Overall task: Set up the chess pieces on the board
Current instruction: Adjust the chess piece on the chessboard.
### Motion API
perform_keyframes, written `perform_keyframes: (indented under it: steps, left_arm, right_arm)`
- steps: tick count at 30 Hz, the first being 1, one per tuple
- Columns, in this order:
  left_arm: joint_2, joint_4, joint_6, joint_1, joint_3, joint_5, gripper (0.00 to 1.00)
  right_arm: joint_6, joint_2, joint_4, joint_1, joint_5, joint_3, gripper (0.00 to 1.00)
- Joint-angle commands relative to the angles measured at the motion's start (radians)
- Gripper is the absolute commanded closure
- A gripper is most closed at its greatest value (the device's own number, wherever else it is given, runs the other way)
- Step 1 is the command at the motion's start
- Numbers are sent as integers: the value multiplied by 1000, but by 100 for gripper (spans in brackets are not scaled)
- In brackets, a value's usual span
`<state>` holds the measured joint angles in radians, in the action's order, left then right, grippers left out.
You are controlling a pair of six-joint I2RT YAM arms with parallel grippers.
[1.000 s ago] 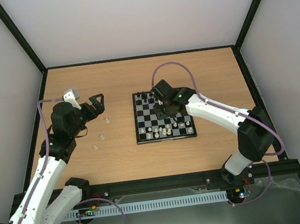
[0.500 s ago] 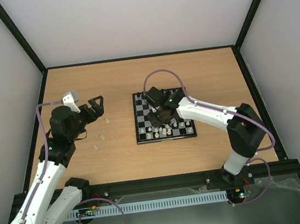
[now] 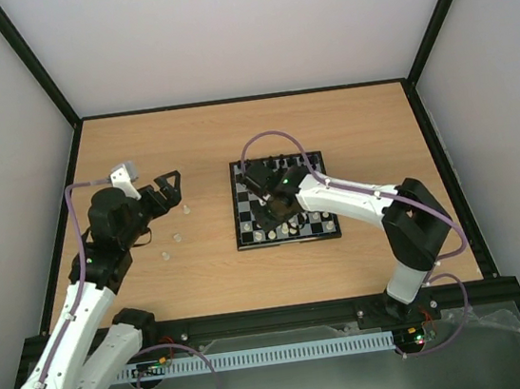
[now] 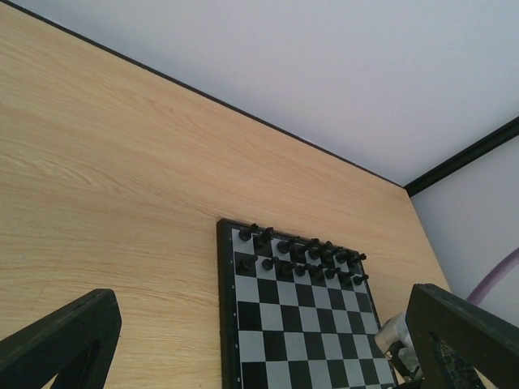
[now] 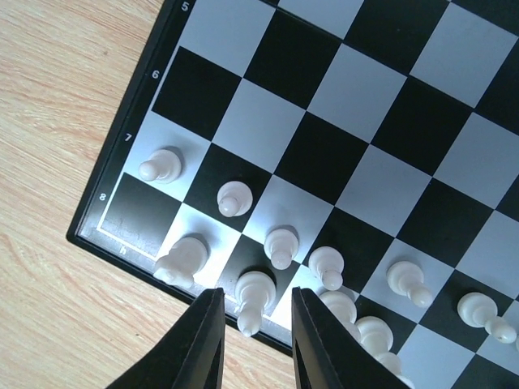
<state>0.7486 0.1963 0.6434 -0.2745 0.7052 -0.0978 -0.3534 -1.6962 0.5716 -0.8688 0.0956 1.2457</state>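
Note:
The board (image 3: pixel 312 170) lies mid-table, with black chessmen along its far rows and white chess pieces (image 3: pixel 313 216) along its near rows. My right gripper (image 3: pixel 268 214) hangs over the board's near-left corner. In the right wrist view it (image 5: pixel 254 304) is open, its jaws on either side of a standing white piece (image 5: pixel 255 293) with gaps on both sides. A white knight (image 5: pixel 180 261) stands beside it and pawns (image 5: pixel 233 197) stand one row in. My left gripper (image 3: pixel 171 187) is wide open and empty above the table left of the board (image 4: pixel 268 328).
Three loose white pieces (image 3: pixel 186 207), (image 3: pixel 176 236), (image 3: pixel 165 256) lie on the wooden table left of the board. Black chessmen (image 4: pixel 300 253) fill the board's far rows. Black frame rails border the table.
My right gripper has moved toward the board's near edge, to its near-left corner. My left arm has shifted only slightly.

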Motion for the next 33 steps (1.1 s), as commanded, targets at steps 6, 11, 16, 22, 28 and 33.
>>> perform_keyframes:
  steps: [6, 11, 16, 22, 28, 33]
  left_arm:
    - [-8, -28, -3, 6, -13, -12, 1]
    - [-7, -29, -3, 5, -13, -13, 0]
    - [-6, -29, -4, 6, -14, -11, 1]
    - [-1, -34, -4, 7, -15, -11, 1]
    - [2, -37, -5, 8, -16, -11, 0]
    - [7, -42, -5, 9, -18, -13, 1]
  right_arm:
    - [-16, -63, 66, -9, 35, 3, 76]
    - [-12, -82, 63, -8, 40, 16, 76]
    - [-2, -104, 52, -8, 35, 18, 76]
    - [6, -131, 38, -8, 30, 22, 80]
    - [11, -146, 33, -7, 38, 34, 81]
    - [8, -144, 27, 4, 56, 43, 80]
